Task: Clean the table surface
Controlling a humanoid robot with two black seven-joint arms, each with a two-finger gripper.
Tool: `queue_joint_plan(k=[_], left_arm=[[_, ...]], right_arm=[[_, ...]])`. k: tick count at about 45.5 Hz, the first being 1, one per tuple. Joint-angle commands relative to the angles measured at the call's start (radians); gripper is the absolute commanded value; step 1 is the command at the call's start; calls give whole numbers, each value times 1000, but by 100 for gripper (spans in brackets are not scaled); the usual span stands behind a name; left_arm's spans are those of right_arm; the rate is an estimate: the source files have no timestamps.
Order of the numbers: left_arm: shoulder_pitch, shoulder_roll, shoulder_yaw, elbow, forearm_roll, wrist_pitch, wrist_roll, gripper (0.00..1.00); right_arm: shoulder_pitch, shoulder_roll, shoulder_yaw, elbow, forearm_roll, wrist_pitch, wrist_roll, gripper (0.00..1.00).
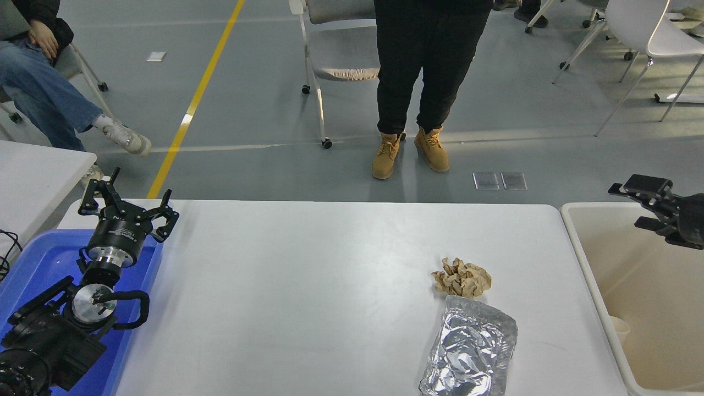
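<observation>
The white table surface [302,286] fills the middle of the head view. On its right part lie a crumpled brown paper ball [462,278] and, just in front of it, a wrinkled silver foil bag [470,355]. My right gripper [625,206] pokes in from the right edge, above the far end of the beige tub [577,258]. It is open, holds nothing, and hangs well to the right of the paper ball. My left gripper [127,206] stays parked open at the lower left, over the blue tray [33,264].
A paper cup [620,329] sits inside the beige tub. A smaller white table [38,176] stands at the left. A person in tan boots [410,154] stands past the far edge beside a wheeled chair [341,60]. Another person sits at the upper left.
</observation>
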Motion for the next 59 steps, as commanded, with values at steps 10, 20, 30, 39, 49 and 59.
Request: queue_joint_plan(k=[10, 20, 30, 39, 49, 59], left_arm=[[0, 0, 0, -1, 0, 0, 0, 100], [0, 0, 0, 1, 0, 0, 0, 100], [0, 0, 0, 1, 0, 0, 0, 100], [0, 0, 0, -1, 0, 0, 0, 100], [0, 0, 0, 1, 0, 0, 0, 100], [0, 0, 0, 1, 0, 0, 0, 100]], right_arm=[[-59, -339, -32, 483, -189, 24, 28, 98], [-116, -324, -26, 604, -189, -31, 26, 98], [-129, -224, -26, 635, -187, -82, 15, 98], [-175, -108, -26, 641, -191, -132, 9, 98], [-212, -17, -29, 605, -197, -188, 2, 98], [-267, 78, -29, 597, -197, -266, -24, 97]])
